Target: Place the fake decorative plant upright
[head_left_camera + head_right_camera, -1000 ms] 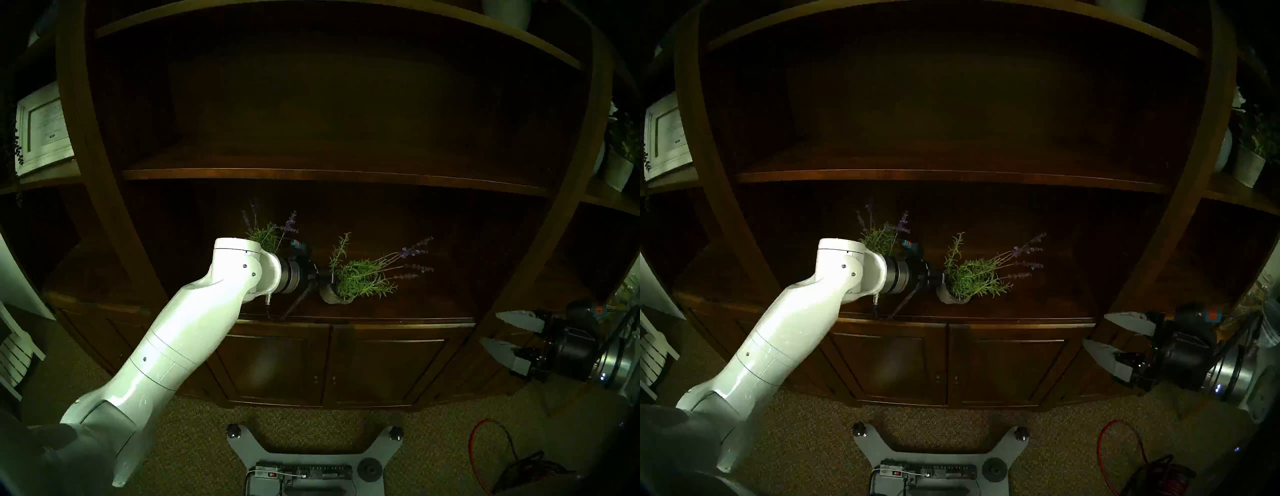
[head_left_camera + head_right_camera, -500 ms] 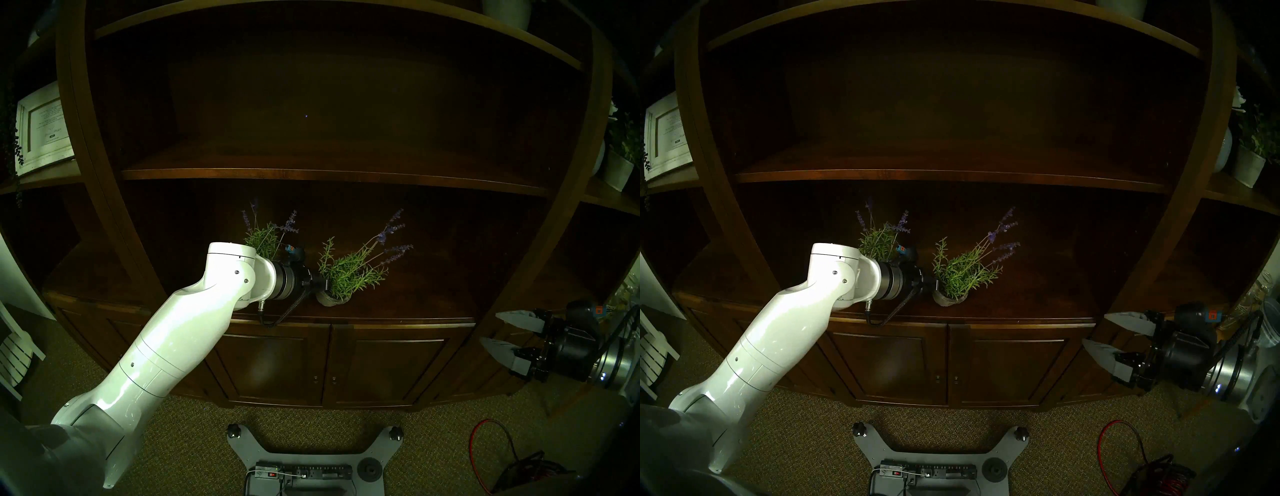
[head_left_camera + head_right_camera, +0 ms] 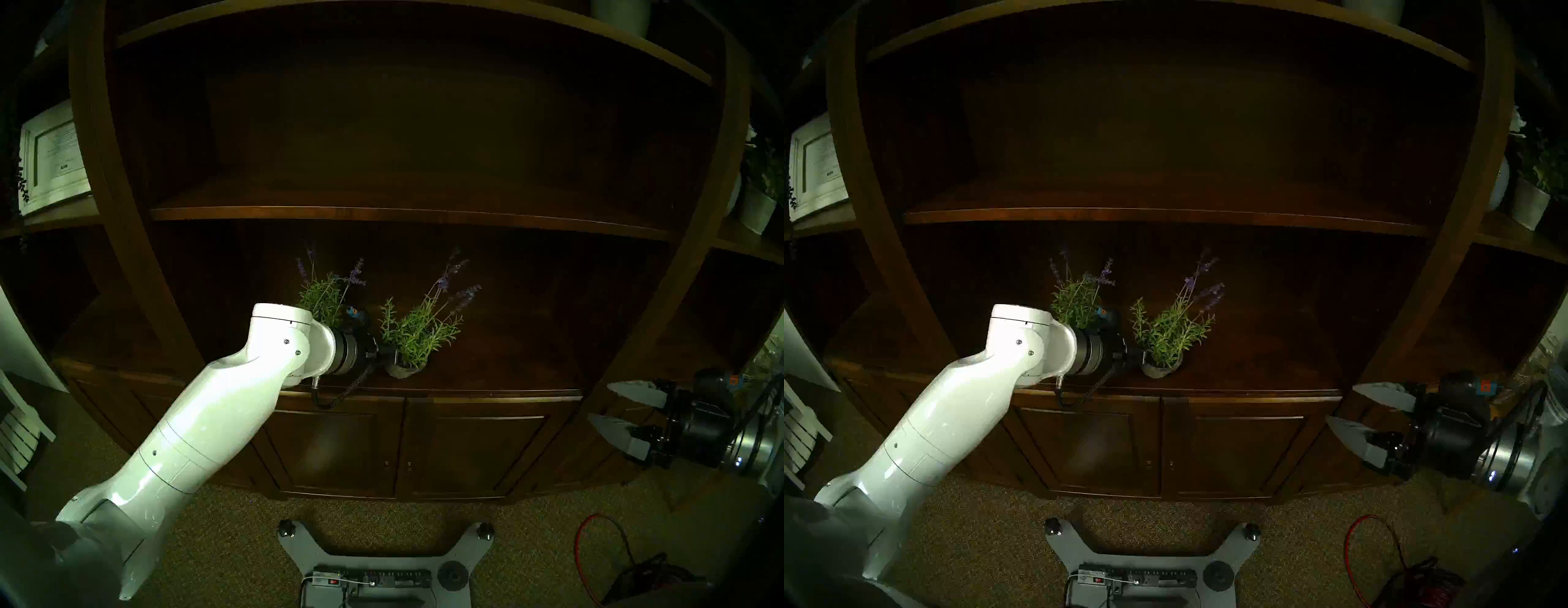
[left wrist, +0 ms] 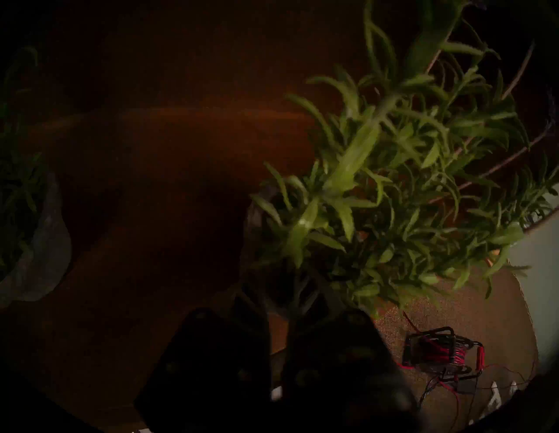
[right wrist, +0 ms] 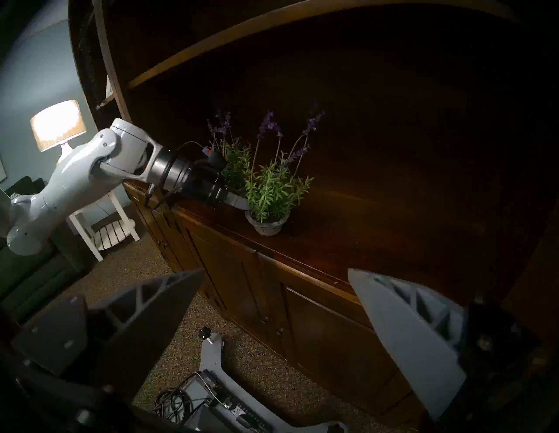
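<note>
On the dark wooden counter (image 3: 488, 373) of a tall shelving unit stand two fake lavender plants, each in a small grey pot. One plant, the fake decorative plant (image 3: 418, 335), sits near the counter's front edge, its pot (image 5: 266, 223) resting on the wood and its purple flower stems leaning slightly toward the view's right. The left gripper (image 5: 240, 203), one of two grippers in view, is clamped tight on the near rim of that pot, its fingers (image 4: 242, 332) closed together at the base of the green foliage. The second lavender plant (image 3: 324, 293) stands upright just behind the left wrist, partly hidden by the white arm. The right gripper (image 3: 611, 407) hangs well apart at the view's right edge, off the counter, its two pale fingers spread wide with nothing between them. Below the counter are two cabinet doors (image 3: 403, 446). One lit lamp (image 5: 57, 125) glows beyond the unit in the right wrist view.
</note>
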Motion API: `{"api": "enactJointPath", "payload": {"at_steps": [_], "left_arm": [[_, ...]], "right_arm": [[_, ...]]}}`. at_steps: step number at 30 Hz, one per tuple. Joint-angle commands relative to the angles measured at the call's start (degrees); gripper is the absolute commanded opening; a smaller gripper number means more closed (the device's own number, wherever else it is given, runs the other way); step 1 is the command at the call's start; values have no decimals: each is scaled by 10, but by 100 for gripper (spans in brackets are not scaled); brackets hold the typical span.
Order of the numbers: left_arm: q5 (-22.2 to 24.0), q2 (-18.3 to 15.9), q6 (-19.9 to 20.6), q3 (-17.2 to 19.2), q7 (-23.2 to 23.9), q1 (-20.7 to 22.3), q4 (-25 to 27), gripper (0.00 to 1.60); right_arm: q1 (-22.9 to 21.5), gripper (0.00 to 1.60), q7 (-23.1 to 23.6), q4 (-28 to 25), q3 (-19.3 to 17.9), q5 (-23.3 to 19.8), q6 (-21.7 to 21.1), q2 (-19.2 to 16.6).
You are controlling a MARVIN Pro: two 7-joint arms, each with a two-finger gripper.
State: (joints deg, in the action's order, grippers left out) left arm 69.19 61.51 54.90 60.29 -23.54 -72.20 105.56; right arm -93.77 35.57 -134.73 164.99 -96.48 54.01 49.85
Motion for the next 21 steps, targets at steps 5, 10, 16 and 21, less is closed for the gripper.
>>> {"api": "enactJointPath", "payload": {"at_steps": [5, 10, 16, 21], "left_arm": [[-14, 12, 1, -28, -19, 0, -3, 0], [-27, 26, -5, -41, -28, 9, -16, 0], [-38, 41, -11, -52, -35, 22, -33, 0], [-56, 67, -22, -71, -46, 46, -62, 0]], "right_arm": [[-2, 160, 1, -1, -1, 1, 3, 0], [-2, 160, 1, -1, -1, 1, 3, 0], [-2, 160, 1, -1, -1, 1, 3, 0], [-2, 160, 1, -1, -1, 1, 3, 0]]}}
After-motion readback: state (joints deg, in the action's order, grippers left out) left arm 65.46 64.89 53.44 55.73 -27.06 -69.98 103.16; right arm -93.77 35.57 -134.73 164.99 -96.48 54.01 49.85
